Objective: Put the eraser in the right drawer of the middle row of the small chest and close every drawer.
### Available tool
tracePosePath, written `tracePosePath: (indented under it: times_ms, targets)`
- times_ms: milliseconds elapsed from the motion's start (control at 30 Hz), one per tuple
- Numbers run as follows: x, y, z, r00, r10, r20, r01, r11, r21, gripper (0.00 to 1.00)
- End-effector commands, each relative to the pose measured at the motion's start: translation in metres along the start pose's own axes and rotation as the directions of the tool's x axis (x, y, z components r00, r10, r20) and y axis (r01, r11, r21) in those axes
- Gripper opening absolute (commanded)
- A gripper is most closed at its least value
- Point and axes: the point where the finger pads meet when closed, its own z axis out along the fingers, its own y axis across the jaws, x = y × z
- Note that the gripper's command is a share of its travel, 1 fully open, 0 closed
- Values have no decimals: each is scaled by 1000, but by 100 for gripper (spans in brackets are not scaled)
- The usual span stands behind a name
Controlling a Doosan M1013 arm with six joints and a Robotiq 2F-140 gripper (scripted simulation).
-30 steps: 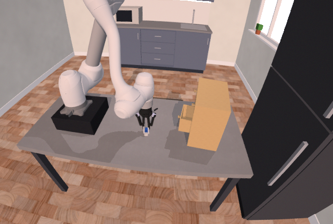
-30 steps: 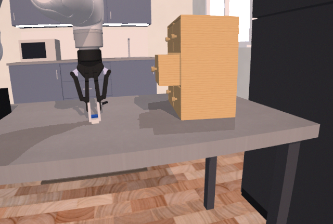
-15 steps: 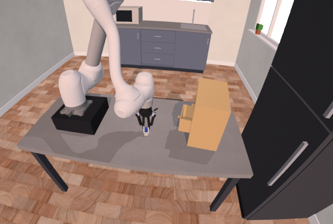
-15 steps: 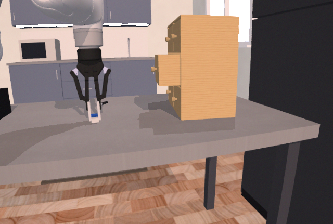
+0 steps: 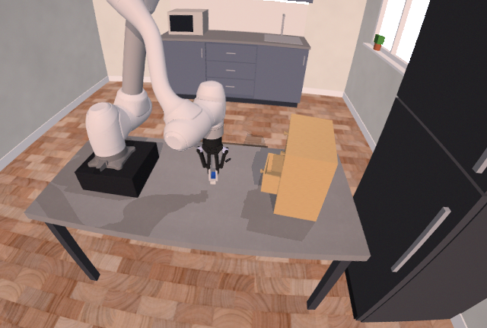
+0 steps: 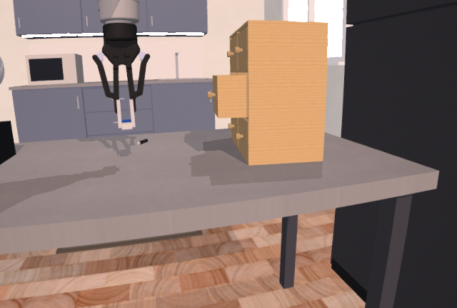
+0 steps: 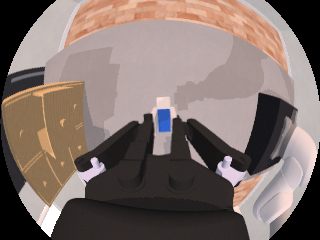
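Note:
The eraser (image 5: 213, 175) (image 6: 126, 126) (image 7: 164, 121), white with a blue band, is held between the fingertips of my gripper (image 5: 212, 173) (image 6: 126, 121) (image 7: 164, 113). The gripper points down, shut on it, and holds it a little above the table, in front of the chest and apart from it. The small wooden chest (image 5: 306, 183) (image 6: 285, 93) (image 7: 65, 105) stands upright. The right drawer of its middle row (image 5: 270, 183) (image 6: 232, 96) (image 7: 45, 142) is pulled partly out and looks level. Its floor is mostly hidden. The other drawers look pushed in.
A small dark cylinder (image 5: 227, 160) (image 6: 143, 141) with a pale end lies on the table (image 5: 189, 222) (image 6: 147, 194) (image 7: 145, 60), beyond the gripper as the top and exterior views see it. The arm's black base block (image 5: 118, 183) (image 7: 260, 130) stands at the table's other end from the chest.

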Motion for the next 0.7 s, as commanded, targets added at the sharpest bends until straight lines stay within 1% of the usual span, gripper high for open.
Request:
tracePosePath:
  times_ms: [0, 133, 200, 300, 400, 500, 533, 600, 667]
  targets:
    - [0, 0, -3, 1000, 0, 0, 0, 1000, 0, 11]
    - [0, 0, -3, 1000, -1, 0, 1, 1000, 0, 11]
    - [-1, -2, -3, 1000, -27, 0, 27, 1000, 0, 11]
    - [-5, -12, -3, 986, -170, 0, 170, 986, 0, 11]
    - [-14, -31, -3, 919, -394, -1, 394, 919, -1, 11]
    - [-21, -46, -3, 844, -537, -4, 537, 844, -3, 11]
    - [-21, -46, -3, 812, -583, -2, 583, 812, -2, 11]
    - [-30, -61, -3, 742, -671, -7, 671, 742, -6, 11]
    - [-30, -61, -3, 742, -671, -7, 671, 742, -6, 11]
